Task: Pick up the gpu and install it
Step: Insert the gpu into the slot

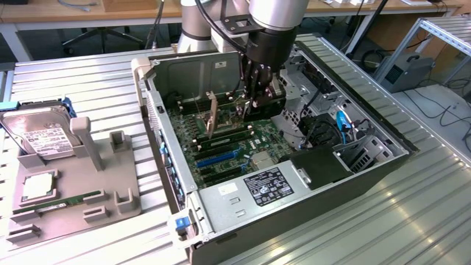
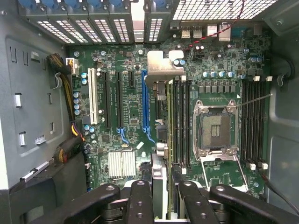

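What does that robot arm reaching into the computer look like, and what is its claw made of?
The arm is a thick, smooth silver-grey tube with a black collar, and black cables run alongside it. Below hangs a black gripper with long, slim dark fingers; in the wrist view they look like chunky jointed black links with round bolts.

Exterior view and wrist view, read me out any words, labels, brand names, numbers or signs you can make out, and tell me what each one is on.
No text can be read.
Black label on the power supply: white print, too small.
White label on the hard drive: print, too blurred.
White sticker on the case wall: marks, unreadable.
Motherboard markings: too small.
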Controlling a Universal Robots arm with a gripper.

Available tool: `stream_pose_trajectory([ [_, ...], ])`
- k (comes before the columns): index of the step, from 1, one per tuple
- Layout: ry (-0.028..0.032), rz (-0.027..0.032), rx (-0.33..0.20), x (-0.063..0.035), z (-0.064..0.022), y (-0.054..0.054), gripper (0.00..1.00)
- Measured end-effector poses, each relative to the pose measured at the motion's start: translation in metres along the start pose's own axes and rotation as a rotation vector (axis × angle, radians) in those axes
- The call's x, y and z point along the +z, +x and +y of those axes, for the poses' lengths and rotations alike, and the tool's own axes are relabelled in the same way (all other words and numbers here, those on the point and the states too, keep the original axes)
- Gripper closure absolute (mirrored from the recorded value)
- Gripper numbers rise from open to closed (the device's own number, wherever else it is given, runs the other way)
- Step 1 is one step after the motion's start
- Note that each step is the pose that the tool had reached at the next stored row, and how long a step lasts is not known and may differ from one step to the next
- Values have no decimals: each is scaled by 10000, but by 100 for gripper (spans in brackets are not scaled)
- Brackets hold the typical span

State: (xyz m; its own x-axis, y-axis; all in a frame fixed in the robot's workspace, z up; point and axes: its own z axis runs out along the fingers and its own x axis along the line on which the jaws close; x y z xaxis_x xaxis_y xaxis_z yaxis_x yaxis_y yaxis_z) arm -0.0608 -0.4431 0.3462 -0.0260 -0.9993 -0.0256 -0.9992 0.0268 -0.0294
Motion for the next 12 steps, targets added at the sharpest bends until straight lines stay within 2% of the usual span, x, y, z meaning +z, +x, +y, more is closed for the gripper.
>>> stream_pose_trajectory([
  [12, 0, 1, 0, 35, 6, 20, 73],
])
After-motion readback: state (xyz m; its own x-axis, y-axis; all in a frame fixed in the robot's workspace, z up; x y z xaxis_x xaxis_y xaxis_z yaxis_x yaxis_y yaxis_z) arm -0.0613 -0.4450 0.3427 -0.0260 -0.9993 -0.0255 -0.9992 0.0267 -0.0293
